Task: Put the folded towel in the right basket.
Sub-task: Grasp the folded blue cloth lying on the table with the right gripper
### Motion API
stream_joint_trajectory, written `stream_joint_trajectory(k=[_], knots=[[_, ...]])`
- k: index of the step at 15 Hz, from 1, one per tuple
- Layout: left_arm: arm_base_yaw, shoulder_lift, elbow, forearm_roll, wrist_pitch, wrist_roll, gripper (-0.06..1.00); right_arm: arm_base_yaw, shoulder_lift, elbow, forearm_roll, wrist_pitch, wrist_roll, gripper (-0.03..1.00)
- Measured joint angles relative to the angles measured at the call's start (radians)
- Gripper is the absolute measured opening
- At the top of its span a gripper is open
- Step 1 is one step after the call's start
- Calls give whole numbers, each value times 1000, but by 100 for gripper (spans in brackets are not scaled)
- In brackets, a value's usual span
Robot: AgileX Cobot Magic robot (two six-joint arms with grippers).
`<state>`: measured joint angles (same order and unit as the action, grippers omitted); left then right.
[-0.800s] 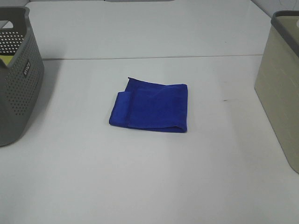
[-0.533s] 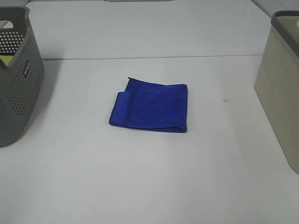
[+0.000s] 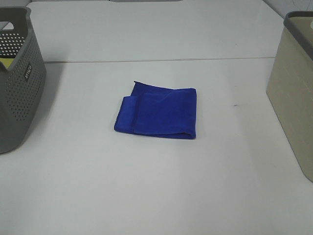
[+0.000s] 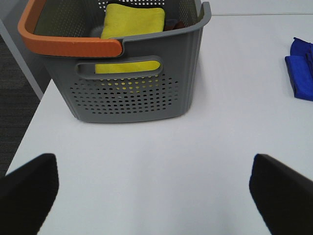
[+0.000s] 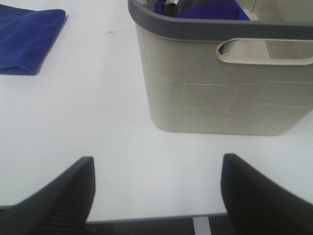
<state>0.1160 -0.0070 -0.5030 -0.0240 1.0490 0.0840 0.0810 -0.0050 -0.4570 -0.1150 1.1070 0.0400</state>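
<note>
A folded blue towel (image 3: 158,112) lies flat in the middle of the white table. It also shows in the left wrist view (image 4: 300,68) and in the right wrist view (image 5: 27,39). The beige right basket (image 3: 295,93) with a dark grey rim stands at the table's right edge; the right wrist view (image 5: 220,93) shows blue and dark cloth inside it. My left gripper (image 4: 154,188) is open and empty, near the table's front left. My right gripper (image 5: 156,193) is open and empty, near the front right edge. Neither arm shows in the high view.
A grey perforated basket (image 3: 17,78) with an orange handle stands at the left edge; the left wrist view (image 4: 127,73) shows a yellow cloth (image 4: 133,22) inside it. A seam (image 3: 156,60) crosses the table behind the towel.
</note>
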Motion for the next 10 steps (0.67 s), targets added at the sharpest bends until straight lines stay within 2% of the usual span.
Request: stream_joint_trajectory(k=[6,10], knots=[[0,0,0,0,0,0,99,0,0,0,0,0,0,71],[0,0,0,0,0,0,99,0,0,0,0,-1,0,79]])
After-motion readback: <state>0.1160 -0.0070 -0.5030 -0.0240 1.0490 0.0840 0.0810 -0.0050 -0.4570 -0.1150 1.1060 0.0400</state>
